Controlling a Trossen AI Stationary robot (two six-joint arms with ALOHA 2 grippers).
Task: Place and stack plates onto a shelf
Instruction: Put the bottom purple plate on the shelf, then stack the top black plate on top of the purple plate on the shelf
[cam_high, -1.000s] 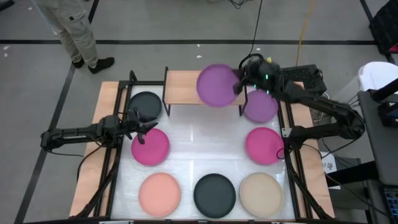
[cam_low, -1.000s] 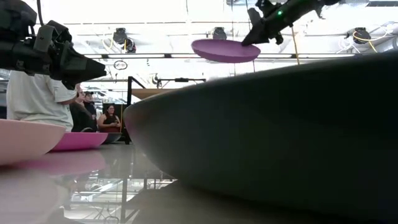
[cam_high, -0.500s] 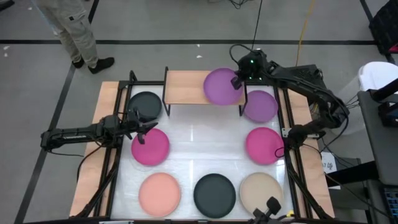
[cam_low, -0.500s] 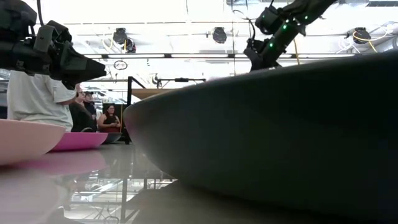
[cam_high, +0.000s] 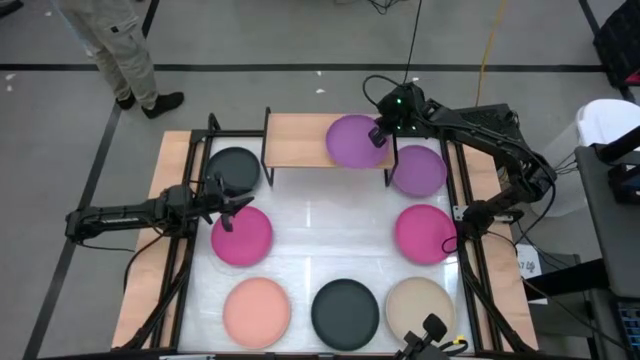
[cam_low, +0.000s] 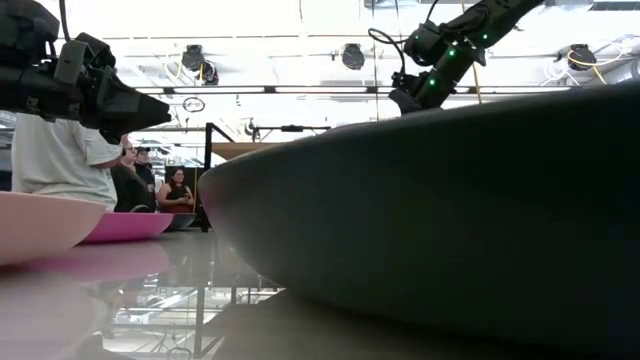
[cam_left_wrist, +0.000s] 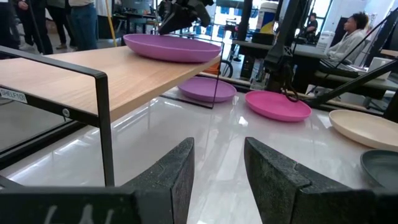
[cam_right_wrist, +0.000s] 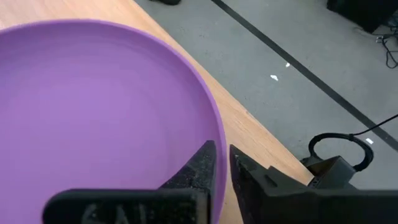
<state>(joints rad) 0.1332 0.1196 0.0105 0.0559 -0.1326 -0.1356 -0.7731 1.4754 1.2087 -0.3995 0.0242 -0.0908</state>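
I see my right end effector (cam_high: 378, 134) reaching over the light-wood shelf (cam_high: 300, 140), pinching the round purple plate's (cam_high: 356, 140) rim; the left end effector (cam_high: 232, 202) hovers parted.

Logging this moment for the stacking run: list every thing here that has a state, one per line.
Purple plate: lying on the shelf, rim pinched by the right hand.
Shelf: standing, one plate on it.
Second purple plate: flat on the table, beside the shelf.
Right hand: shut on the purple plate's rim.
Left hand: open, holding nothing, above the magenta plate.
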